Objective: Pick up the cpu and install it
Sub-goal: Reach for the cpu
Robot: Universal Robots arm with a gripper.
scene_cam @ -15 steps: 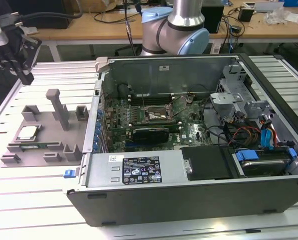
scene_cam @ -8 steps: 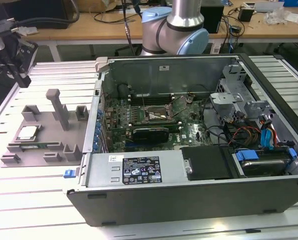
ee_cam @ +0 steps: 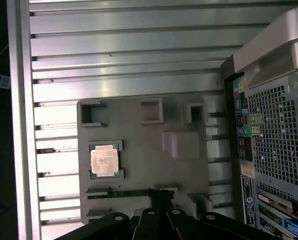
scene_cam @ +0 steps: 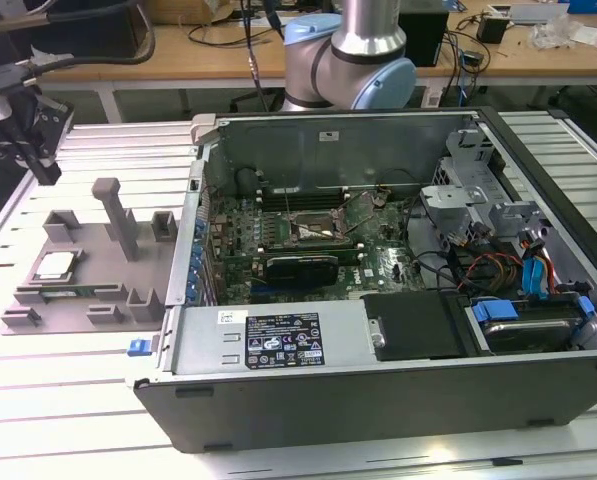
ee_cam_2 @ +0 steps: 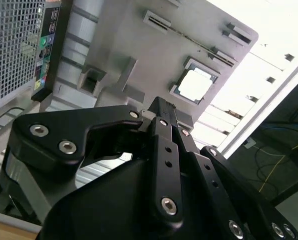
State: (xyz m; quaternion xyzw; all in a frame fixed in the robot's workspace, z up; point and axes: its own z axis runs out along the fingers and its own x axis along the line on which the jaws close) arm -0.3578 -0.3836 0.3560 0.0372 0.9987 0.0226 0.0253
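Note:
The cpu (scene_cam: 55, 265) is a small silver square lying flat in a recess of the grey fixture plate (scene_cam: 98, 275), on the exterior view's left beside the open computer case (scene_cam: 378, 330). Both wrist views show the cpu (ee_cam_2: 194, 84) (ee_cam: 105, 161) from above, uncovered in its pocket. My black gripper (scene_cam: 40, 160) hangs high over the table's far left edge, well clear of the fixture and touching nothing. Its fingertips (ee_cam_2: 162, 107) (ee_cam: 158, 196) look pressed together with nothing between them. The dark socket (scene_cam: 313, 228) sits on the motherboard inside the case.
The fixture plate (ee_cam: 178, 120) carries upright grey blocks and a tall post (scene_cam: 113, 215). The case's rear wall (ee_cam: 273, 130) stands close beside the fixture. The arm's base (scene_cam: 353, 60) rises behind the case. The table is ribbed aluminium (scene_cam: 58, 400).

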